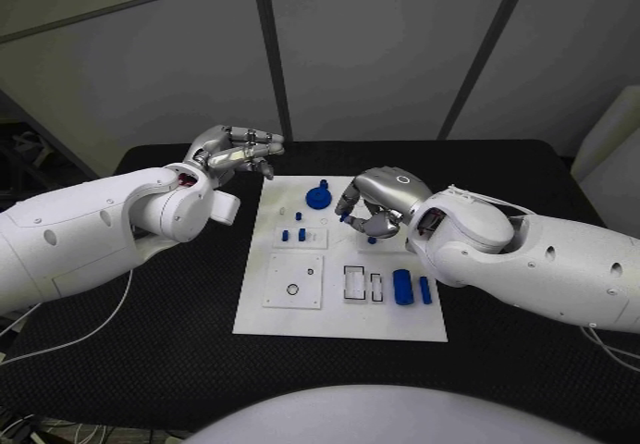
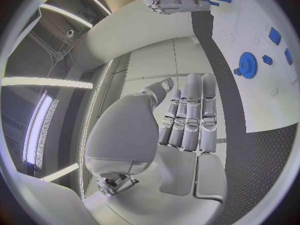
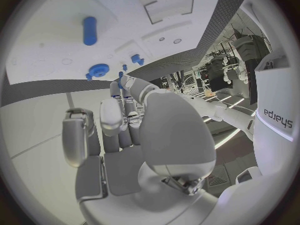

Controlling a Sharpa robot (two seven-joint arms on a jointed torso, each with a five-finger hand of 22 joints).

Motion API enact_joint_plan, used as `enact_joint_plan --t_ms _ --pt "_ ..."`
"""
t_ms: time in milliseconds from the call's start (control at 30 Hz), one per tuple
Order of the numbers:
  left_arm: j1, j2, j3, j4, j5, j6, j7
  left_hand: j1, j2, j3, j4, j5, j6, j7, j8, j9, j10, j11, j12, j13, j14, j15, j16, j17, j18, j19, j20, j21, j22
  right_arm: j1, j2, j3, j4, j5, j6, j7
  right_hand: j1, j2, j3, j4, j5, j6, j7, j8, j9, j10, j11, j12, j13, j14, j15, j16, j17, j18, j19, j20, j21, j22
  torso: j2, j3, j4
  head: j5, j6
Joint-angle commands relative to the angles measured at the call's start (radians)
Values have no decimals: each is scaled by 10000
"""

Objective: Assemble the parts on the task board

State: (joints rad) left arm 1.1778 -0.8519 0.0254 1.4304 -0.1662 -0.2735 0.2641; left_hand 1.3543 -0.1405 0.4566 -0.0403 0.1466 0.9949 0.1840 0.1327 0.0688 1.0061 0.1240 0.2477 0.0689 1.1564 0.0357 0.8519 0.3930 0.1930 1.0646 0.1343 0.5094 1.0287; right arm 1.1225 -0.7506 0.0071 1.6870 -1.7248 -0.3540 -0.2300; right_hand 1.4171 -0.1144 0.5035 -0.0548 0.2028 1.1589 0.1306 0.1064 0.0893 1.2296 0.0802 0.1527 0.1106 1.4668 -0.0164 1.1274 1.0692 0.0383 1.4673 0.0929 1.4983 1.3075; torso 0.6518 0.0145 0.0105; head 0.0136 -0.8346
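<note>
My left hand (image 1: pixel 238 151) hangs off the board's (image 1: pixel 267 314) far left corner, fingers straight and together, grasping nothing. The blue gear (image 1: pixel 319 197) lies between my hands, just beside the right one, with small blue pegs (image 1: pixel 301 233) nearer me. My right hand (image 1: pixel 377 205) sits over the board's far right part, fingers curled down; they pinch a small blue peg. A blue cylinder (image 1: pixel 401 285) lies on the board nearer me than that hand.

One white rectangular task board (image 1: pixel 267 319), one round blue toothed gear (image 1: pixel 319 197), two upright blue bars (image 1: pixel 401 287), two silver hands (image 1: pixel 238 151).
</note>
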Motion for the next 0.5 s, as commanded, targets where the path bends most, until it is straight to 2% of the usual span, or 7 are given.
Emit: enact_joint_plan --t_ms 33,133,300,333,400,500 --pt "12 107 12 -87 37 -18 98 47 59 -32 -8 -24 -27 24 -7 -15 -64 8 21 -11 -63 20 -39 -17 -106 -40 9 -69 -12 -38 250 -9 45 272 61 288 -30 96 10 -57 31 61 10 4 9 276 -233 21 6 380 -73 34 1 -125 332 -72 61 1722 6 -9 1 188 -22" --pt "13 215 12 -167 37 -27 88 47 61 -33 -8 -24 -28 24 -7 -15 -69 9 21 -11 -63 22 -40 -18 -106 -40 9 -70 -13 -146 536 -25 48 324 159 358 -24 98 19 -74 65 38 24 -16 3 257 -221 1 12 374 -68 48 2 -124 327 -71 60 1720 11 -18 7 351 -52" --pt "16 395 13 -282 37 -66 54 48 63 -37 -9 -25 -34 27 -9 -16 -82 13 20 -12 -64 25 -44 -24 -106 -39 9 -72 -16 -265 916 -248 -41 371 356 456 -21 101 24 -80 76 30 27 -23 2 251 -217 -5 15 373 -66 58 8 -124 326 -70 60 1720 15 -12 16 536 -104" --pt "16 425 13 -294 37 -71 49 49 66 -41 -10 -25 -40 30 -11 -17 -92 15 20 -13 -64 27 -46 -28 -106 -38 9 -74 -18 -295 985 -286 -75 379 404 470 -22 102 24 -80 79 28 29 -26 1 248 -215 -8 15 372 -64 61 9 -124 326 -69 61 1721 19 -12 3 613 -113" --pt "17 468 14 -311 37 -79 42 49 66 -41 -10 -25 -40 30 -11 -17 -92 15 20 -13 -64 27 -46 -28 -106 -38 9 -74 -18 -347 1086 -331 -133 389 482 485 -24 106 26 -82 87 22 34 -31 0 241 -211 -15 17 370 -61 66 10 -124 326 -68 63 1724 20 -11 -3 663 -103" --pt "18 505 14 -326 37 -84 38 49 66 -41 -10 -25 -40 30 -11 -17 -92 15 20 -13 -64 27 -46 -28 -106 -38 9 -74 -18 -392 1201 -373 -216 396 594 494 -24 109 28 -82 90 22 34 -32 -1 239 -210 -16 18 369 -60 64 6 -124 324 -67 61 1722 10 -2 0 815 -125"
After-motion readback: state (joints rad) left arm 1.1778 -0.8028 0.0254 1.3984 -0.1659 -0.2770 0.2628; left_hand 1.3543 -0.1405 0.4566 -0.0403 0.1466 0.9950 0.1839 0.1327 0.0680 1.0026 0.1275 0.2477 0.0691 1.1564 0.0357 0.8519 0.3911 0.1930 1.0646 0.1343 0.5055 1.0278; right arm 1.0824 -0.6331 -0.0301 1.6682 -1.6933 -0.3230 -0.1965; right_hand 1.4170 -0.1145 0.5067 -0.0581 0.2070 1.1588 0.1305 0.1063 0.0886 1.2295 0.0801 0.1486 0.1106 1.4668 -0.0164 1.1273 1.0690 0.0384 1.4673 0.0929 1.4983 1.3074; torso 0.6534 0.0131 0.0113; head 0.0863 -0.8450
